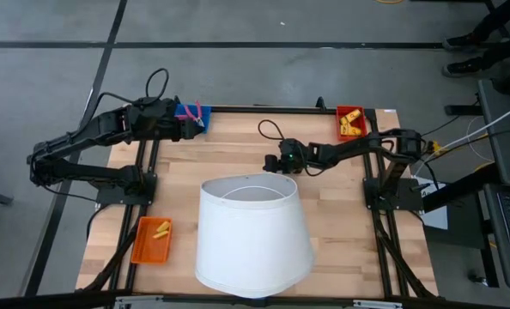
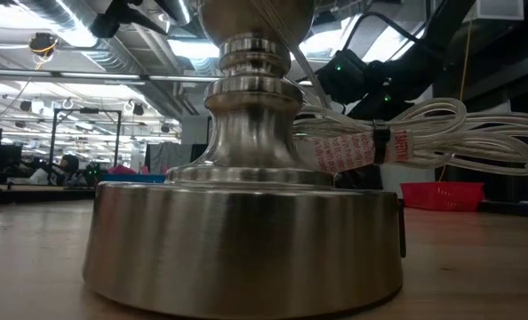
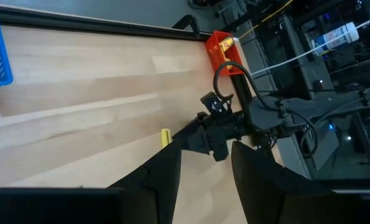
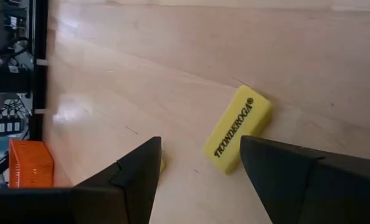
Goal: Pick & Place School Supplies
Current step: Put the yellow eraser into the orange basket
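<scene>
A yellow eraser with dark lettering lies flat on the wooden table. My right gripper hovers open just short of it, near the table's middle, touching nothing. A second small yellow piece peeks out beside one finger. In the left wrist view a yellow piece lies on the table by the right arm's tip. My left gripper is open at the far left, beside the blue tray, which holds pink-handled scissors. More yellow pieces sit in the red tray and the orange tray.
A large white lampshade stands at the table's near middle, close in front of the right gripper. The low view is filled by a metal lamp base and a bundled white cord. Bare wood lies between the lampshade and the far edge.
</scene>
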Available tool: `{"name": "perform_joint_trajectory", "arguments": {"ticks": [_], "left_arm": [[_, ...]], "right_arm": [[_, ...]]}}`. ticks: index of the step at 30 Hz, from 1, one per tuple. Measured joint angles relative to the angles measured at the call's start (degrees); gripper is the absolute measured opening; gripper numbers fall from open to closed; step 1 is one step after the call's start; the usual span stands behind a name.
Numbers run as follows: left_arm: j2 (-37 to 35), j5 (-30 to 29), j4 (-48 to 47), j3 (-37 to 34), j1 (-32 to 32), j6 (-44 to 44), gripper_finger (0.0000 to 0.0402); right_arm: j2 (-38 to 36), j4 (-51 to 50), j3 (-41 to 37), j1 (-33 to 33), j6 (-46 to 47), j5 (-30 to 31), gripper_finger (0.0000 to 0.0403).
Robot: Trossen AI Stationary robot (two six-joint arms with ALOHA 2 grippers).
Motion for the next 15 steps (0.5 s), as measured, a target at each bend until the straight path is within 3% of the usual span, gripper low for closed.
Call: {"name": "perform_joint_trajectory", "arguments": {"ticks": [15], "left_arm": [[-0.01, -0.02, -0.01, 0.0, 0.17, 0.64, 0.0137]], "right_arm": [[0.0, -0.36, 0.0, -0.18, -0.33, 0.05, 0.0224]]}}
